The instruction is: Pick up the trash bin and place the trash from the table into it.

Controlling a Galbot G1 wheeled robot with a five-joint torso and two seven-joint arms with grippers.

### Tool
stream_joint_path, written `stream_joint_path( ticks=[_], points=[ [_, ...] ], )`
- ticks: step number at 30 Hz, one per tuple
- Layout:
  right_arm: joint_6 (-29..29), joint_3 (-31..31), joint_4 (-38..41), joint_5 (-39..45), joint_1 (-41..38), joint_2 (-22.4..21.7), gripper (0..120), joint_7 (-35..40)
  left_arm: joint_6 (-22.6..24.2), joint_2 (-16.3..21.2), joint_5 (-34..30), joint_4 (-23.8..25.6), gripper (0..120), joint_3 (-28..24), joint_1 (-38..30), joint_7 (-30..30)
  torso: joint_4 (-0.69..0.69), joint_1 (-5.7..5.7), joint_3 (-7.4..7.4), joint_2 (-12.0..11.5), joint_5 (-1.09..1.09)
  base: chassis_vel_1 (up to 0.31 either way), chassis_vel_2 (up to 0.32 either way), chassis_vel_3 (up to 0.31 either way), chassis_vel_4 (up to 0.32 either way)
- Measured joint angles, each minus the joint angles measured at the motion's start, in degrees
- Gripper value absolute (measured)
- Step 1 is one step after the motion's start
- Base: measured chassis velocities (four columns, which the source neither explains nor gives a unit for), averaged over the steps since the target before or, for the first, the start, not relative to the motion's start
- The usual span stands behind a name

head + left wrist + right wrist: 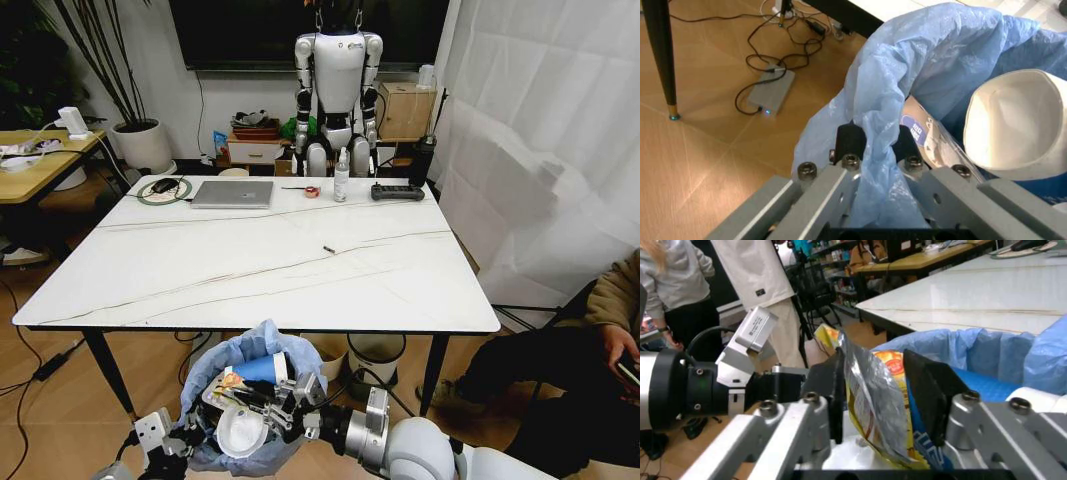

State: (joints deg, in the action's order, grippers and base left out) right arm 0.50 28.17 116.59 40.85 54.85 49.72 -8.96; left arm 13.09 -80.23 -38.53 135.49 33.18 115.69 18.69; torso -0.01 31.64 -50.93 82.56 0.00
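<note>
Left gripper (877, 150) pinches trash bin (245, 400) by its soft, slippery bag rim, grip prob. fragile; right gripper (883, 390) opens around a light crinkly foil wrapper (873, 395) over it.

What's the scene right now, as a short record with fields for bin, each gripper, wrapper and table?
bin: trash bin below the table's near edge, blue bag liner, white cup inside
left gripper: shut on the bag's rim
right gripper: over the bin, opening around a yellow and silver wrapper
table: holds a laptop, spray bottle and remote at the far side
</note>
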Motion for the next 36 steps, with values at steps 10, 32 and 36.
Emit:
stream_joint_path(
  ticks=[10,32,36],
  points=[
    [0.20,-0.49,0.84,0.09,0.09,-0.67,69,0.45,0.08,0.02,-0.11,-0.36,0,-0.19,-0.23,0.08,0.00,0.00,0.00,0.00,0.00,0.000,0.000,0.000,0.000],
    [-15.65,-19.56,-13.33,9.31,-16.58,10.57,100,11.28,0.10,-0.17,0.55,-0.58,0,-0.60,0.53,0.09,0.01,0.02,-0.01,-0.01,0.00,0.000,0.000,0.000,0.000],
    [-18.79,-20.60,-21.11,8.61,-21.41,14.76,100,11.24,0.08,-0.17,0.64,-0.20,0,-0.54,0.79,0.06,0.00,0.02,-0.01,-0.01,-0.01,0.000,0.000,0.000,0.000]
  ],
)
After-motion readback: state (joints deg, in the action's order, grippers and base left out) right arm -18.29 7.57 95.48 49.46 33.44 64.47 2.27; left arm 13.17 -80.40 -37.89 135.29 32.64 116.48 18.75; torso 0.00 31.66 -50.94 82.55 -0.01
